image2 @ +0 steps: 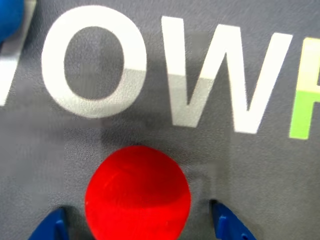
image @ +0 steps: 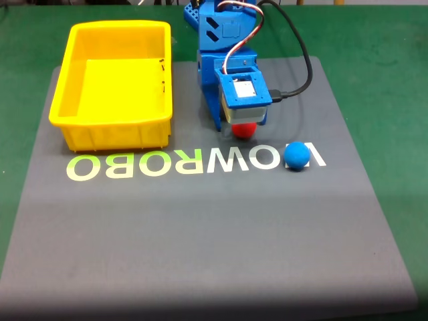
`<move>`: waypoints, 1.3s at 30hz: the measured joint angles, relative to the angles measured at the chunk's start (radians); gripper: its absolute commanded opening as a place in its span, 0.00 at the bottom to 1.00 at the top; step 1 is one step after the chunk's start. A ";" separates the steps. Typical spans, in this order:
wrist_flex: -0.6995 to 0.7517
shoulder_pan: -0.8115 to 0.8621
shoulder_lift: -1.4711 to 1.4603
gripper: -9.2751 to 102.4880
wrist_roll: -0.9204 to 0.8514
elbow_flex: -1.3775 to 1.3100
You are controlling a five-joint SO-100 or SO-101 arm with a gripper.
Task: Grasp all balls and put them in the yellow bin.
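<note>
Down at the fingers (image2: 231, 226) in the wrist view: two blue tips poke up from the bottom edge, one on each side of the red ball (image2: 138, 194). The gripper (image2: 140, 227) is spread wide, and there's visible mat between each tip and the ball, so nothing is pinched yet. The left tip sits about as close to the ball as the right one, so the ball looks roughly centred in the opening.

My read: this is the approach to grasp. To do it well, keep the ball midway, come down until the tips reach the ball's widest part, then close slowly. A smooth round ball could squirt out forward if one finger arrives first or the tips catch it too high.

Widening out, the fixed view shows the arm (image: 227, 60) bent over the grey mat (image: 200, 221), with the red ball peeking out under the gripper (image: 245, 126), just above the printed letters (image: 180, 164). The blue ball (image: 297, 156) rests on the lettering to the right in that view, near but apart, well clear of the closing fingers. The bin (image: 114, 131) stands to the left in the fixed view, with no ball visible inside, so both balls are still to go.
</note>
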 measured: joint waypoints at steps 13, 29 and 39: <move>-0.069 0.000 -0.044 0.36 0.025 -0.018; -0.081 -0.005 -0.057 0.08 0.037 -0.031; -0.080 -0.092 0.112 0.08 0.130 -0.058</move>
